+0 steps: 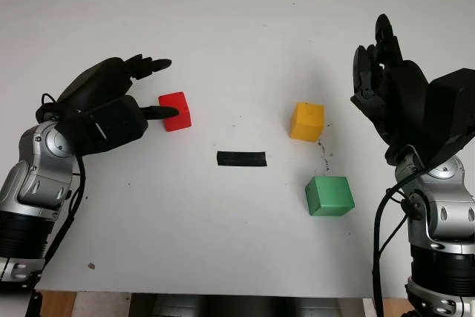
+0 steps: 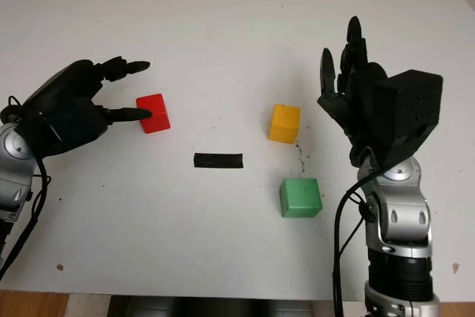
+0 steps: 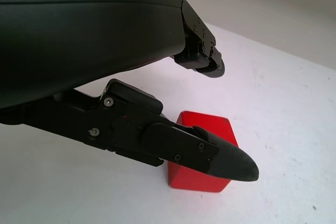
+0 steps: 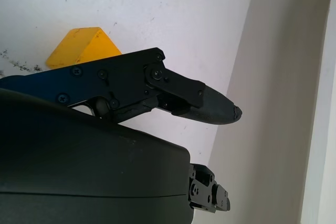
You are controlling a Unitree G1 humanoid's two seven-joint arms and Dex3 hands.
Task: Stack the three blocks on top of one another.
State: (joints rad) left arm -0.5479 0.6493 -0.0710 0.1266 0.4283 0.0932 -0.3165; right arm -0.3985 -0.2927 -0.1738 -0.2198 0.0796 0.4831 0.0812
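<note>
The red block (image 1: 176, 110) sits on the white table (image 1: 223, 27) at the left. My left hand (image 1: 167, 87) is open right beside it, the thumb tip above it and the other fingers reaching past its far side. In the left wrist view the thumb (image 3: 226, 158) crosses in front of the red block (image 3: 209, 123). The yellow block (image 1: 306, 121) stands right of centre, with the green block (image 1: 329, 196) nearer me. My right hand (image 1: 369, 53) is open and raised, to the right of the yellow block (image 4: 81, 44).
A short strip of black tape (image 1: 241, 159) lies on the table between the red block and the two others. The table's front edge runs close to my arms. A few dark specks mark the surface near the yellow block.
</note>
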